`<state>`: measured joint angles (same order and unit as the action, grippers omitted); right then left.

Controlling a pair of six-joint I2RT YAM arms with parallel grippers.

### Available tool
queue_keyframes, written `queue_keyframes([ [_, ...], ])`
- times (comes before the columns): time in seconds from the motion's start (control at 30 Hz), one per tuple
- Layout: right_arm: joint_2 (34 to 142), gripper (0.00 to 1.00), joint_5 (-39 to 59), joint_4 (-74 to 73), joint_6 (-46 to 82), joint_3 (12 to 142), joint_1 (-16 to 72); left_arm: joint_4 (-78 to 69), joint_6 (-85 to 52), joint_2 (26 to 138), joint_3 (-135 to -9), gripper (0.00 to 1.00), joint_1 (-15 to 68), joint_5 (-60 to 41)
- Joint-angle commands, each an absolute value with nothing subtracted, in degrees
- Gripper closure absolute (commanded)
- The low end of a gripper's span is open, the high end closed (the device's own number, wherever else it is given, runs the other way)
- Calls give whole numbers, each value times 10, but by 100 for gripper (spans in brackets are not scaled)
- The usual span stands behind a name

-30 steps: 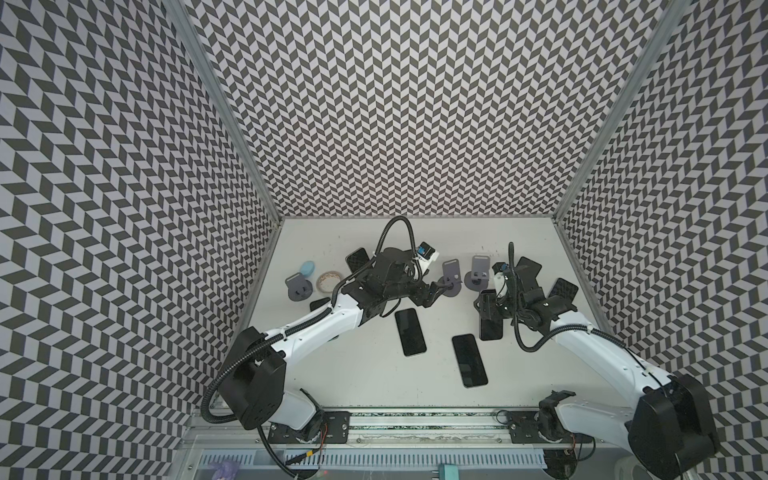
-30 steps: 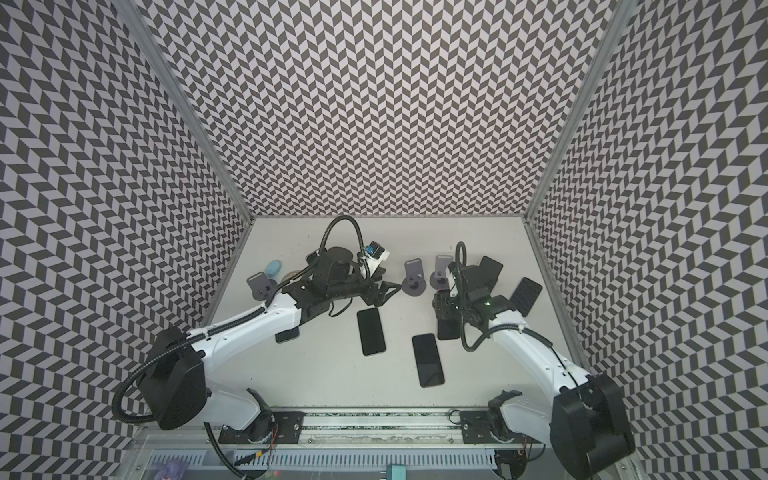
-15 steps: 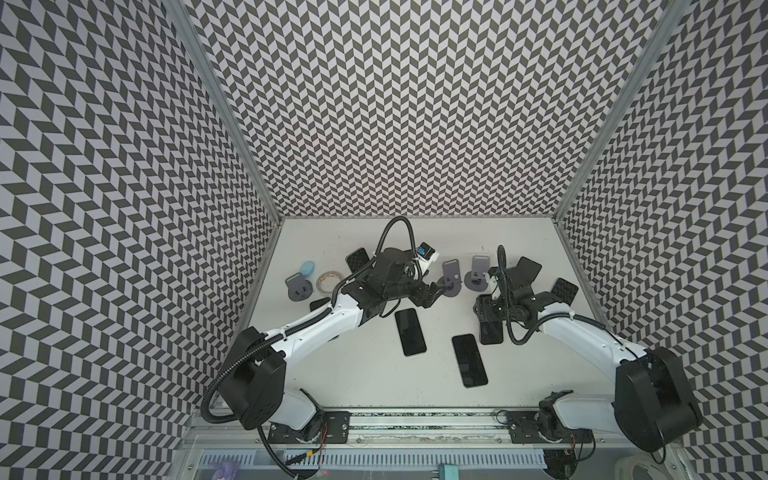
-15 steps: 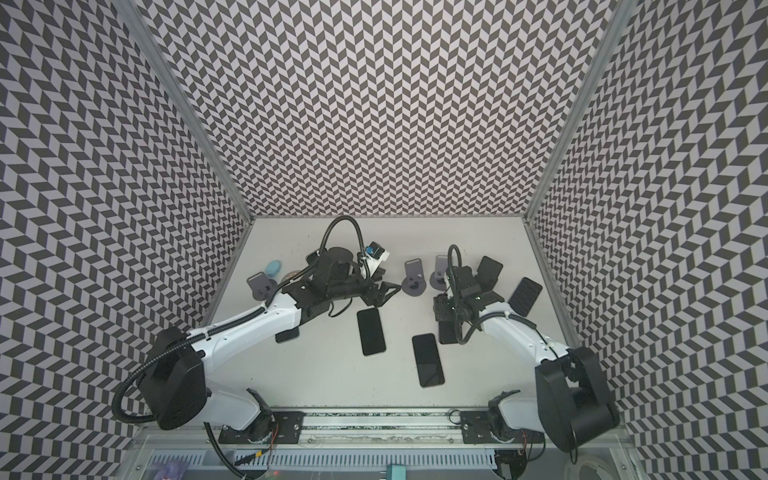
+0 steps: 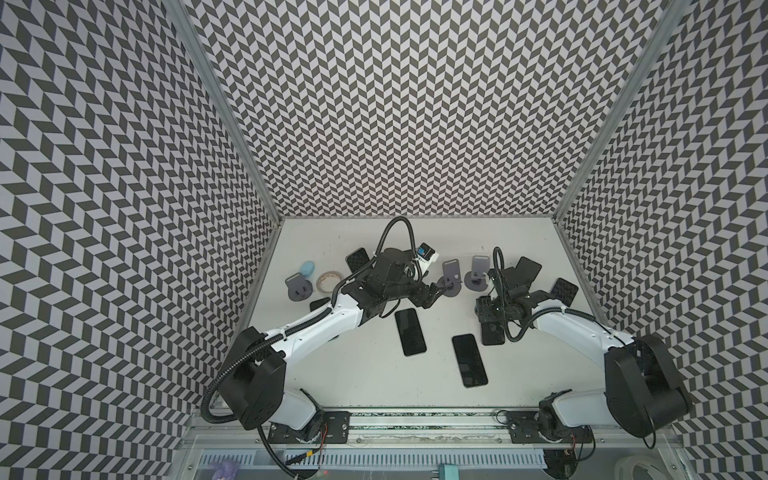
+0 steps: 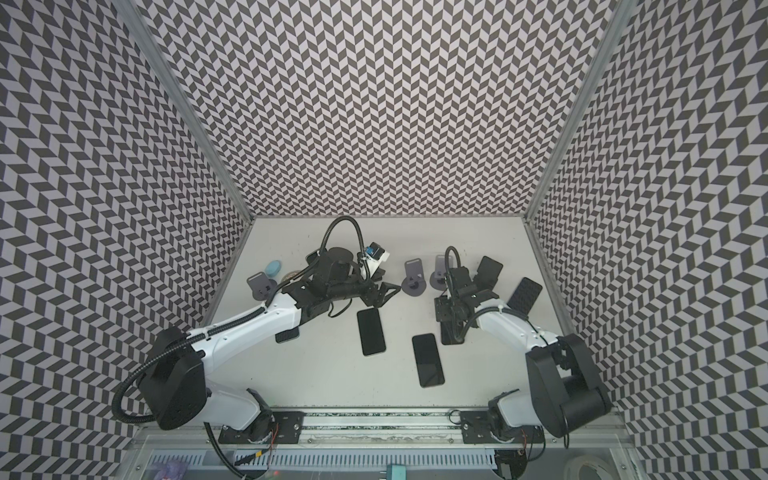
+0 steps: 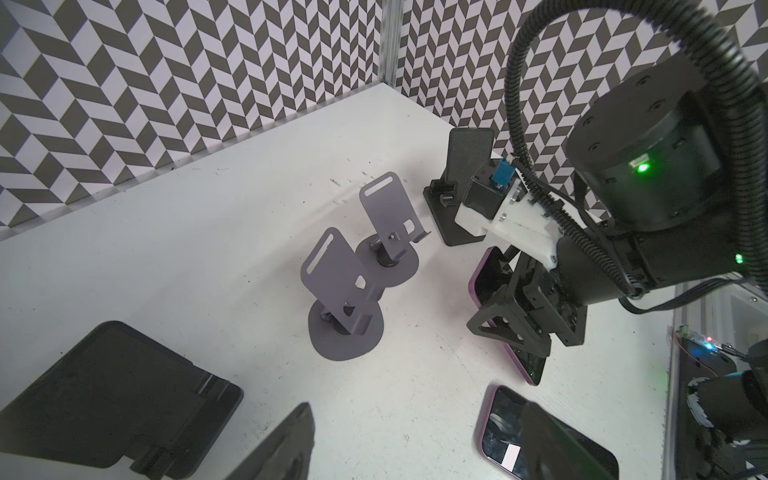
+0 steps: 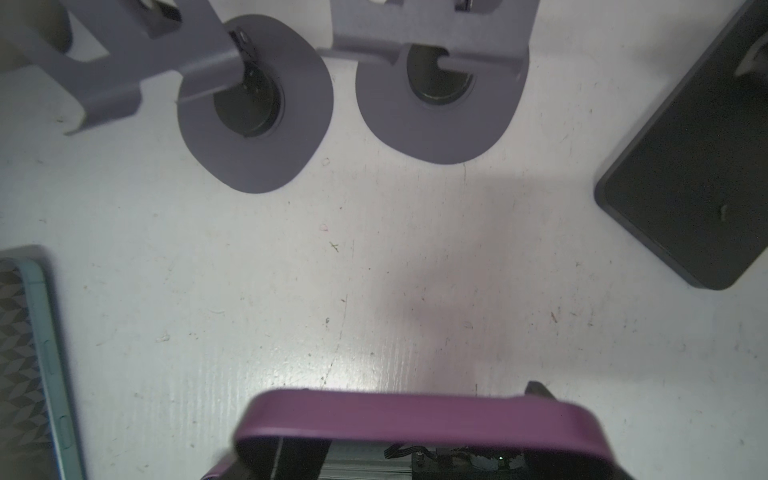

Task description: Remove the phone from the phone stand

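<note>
I count six phones (image 5: 410, 331) (image 5: 469, 360) (image 5: 493, 334). Three grey phone stands (image 5: 299, 286) (image 5: 451, 272) (image 5: 478, 269): one just left of the roll of tape (image 5: 328, 281), two well to its right. Two black phone stands (image 5: 358, 260) (image 5: 527, 270) (image 5: 564, 291). One roll of tape, one small blue object (image 5: 307, 268) beside it.

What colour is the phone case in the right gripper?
Purple phone case, clearest in right wrist view.
</note>
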<state>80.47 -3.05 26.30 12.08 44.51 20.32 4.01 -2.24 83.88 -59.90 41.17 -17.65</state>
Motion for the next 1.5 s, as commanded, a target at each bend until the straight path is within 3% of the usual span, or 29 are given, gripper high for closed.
queue_keyframes([
  [0.0,815,35,-43,225,126,448,200,44,-13,820,-607,21,414,-178],
  [1.47,887,24,-60,164,137,424,195,50,-15,827,-611,21,412,-178],
])
